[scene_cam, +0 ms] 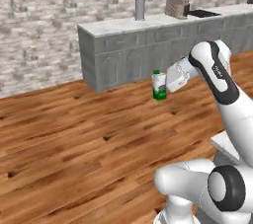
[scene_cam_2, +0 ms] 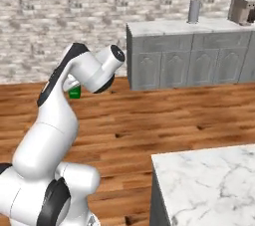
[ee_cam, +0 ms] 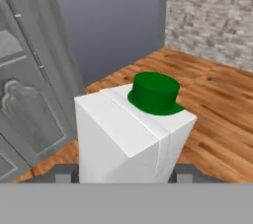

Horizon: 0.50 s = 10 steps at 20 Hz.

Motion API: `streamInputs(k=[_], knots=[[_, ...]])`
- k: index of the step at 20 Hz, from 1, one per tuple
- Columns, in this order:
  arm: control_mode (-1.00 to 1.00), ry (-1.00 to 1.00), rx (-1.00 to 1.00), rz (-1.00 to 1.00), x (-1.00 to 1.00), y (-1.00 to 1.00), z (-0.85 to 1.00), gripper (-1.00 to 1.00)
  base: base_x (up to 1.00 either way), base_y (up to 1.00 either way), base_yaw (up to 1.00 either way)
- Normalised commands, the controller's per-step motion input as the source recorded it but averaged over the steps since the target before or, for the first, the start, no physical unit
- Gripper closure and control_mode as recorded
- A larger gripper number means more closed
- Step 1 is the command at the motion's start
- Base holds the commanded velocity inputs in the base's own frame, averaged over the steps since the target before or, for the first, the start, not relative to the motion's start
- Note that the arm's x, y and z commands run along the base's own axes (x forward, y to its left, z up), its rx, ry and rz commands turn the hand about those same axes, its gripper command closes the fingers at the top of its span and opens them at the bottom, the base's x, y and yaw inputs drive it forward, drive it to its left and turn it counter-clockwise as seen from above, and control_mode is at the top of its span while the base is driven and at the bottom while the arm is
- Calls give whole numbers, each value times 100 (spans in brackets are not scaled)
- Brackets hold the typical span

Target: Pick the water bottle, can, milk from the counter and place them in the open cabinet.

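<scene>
A: Largest first. What lies around the tool?

B: Wooden floor (scene_cam: 74,134) beneath it. A stone-faced wall (scene_cam: 34,25) and a run of grey arched-panel cabinets (scene_cam: 128,57) stand beyond it. The marble bench (scene_cam_2: 209,180) sits well behind it, near the base.

A: The arm?

B: The white arm (scene_cam: 222,85) reaches out over the floor, carrying the tool (scene_cam: 167,82) in mid-air.

A: Tool condition?

B: Pinching the milk (scene_cam: 159,85), one finger (ee_cam: 64,173) either side of the carton.

A: The milk itself?

B: Upright in the tool, clear of the floor; white top, green cap (ee_cam: 155,92) uppermost.
</scene>
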Motion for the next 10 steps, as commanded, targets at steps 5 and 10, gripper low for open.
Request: streamInputs(k=[5, 10], knots=[[100, 0, 0, 0, 0, 0, 0, 100, -67, -51, 82], [100, 0, 0, 0, 0, 0, 0, 100, -75, -91, 66]])
